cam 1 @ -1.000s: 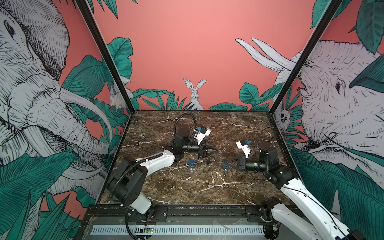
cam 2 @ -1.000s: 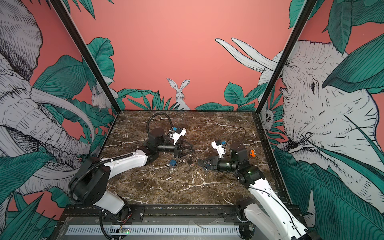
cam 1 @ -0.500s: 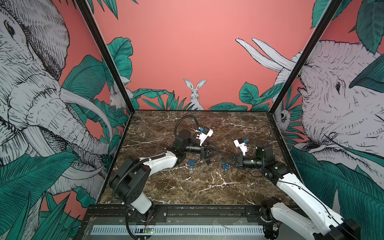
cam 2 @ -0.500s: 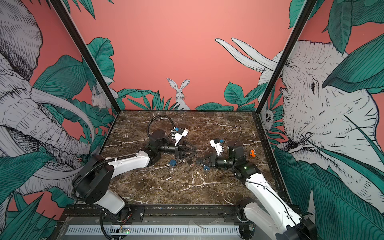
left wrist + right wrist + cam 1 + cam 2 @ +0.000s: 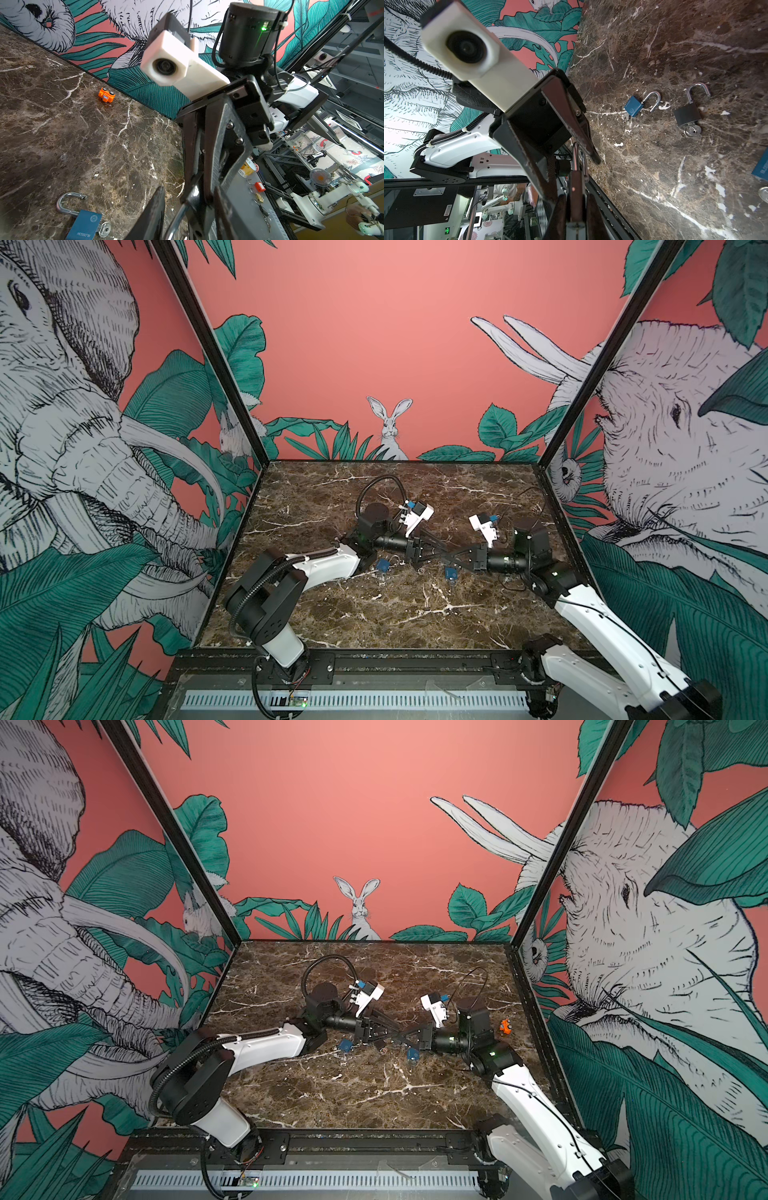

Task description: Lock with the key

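Within the last second the left arm has moved a little to the right over the marble worktop [image 5: 374,614]. The two grippers, which stood apart, now meet near its middle.

The right gripper [image 5: 453,558] stays clenched on a padlock [image 5: 576,187], held off the surface with its shackle [image 5: 580,154] pointing at the other arm. The left gripper [image 5: 436,548] has been narrowing; its fingers [image 5: 571,124] now straddle the shackle with a gap left, not yet clamped. I judge it is about to press the shackle home. I cannot see a key in this lock.

There are no containers. A blue padlock [image 5: 634,106] and a black padlock [image 5: 687,114] lie open with keys in them.
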Controlling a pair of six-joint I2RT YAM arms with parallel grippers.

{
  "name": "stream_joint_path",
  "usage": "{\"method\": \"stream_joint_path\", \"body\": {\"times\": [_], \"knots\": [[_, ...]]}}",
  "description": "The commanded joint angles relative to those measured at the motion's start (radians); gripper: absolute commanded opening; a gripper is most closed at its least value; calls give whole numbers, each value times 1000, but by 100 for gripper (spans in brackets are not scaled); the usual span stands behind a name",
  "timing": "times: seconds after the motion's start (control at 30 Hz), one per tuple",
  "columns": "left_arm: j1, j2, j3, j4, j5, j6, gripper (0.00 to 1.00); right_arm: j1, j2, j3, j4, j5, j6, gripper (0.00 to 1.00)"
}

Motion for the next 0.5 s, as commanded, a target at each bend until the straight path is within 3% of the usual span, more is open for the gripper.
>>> {"method": "stream_joint_path", "body": {"times": [0.0, 0.47], "knots": [[-3, -8, 5, 16, 11, -6, 38, -12, -29, 38, 1, 0, -55, 0], [-13, 13, 7, 59, 3, -50, 35, -14, -94, 15, -39, 48, -91, 0]]}}
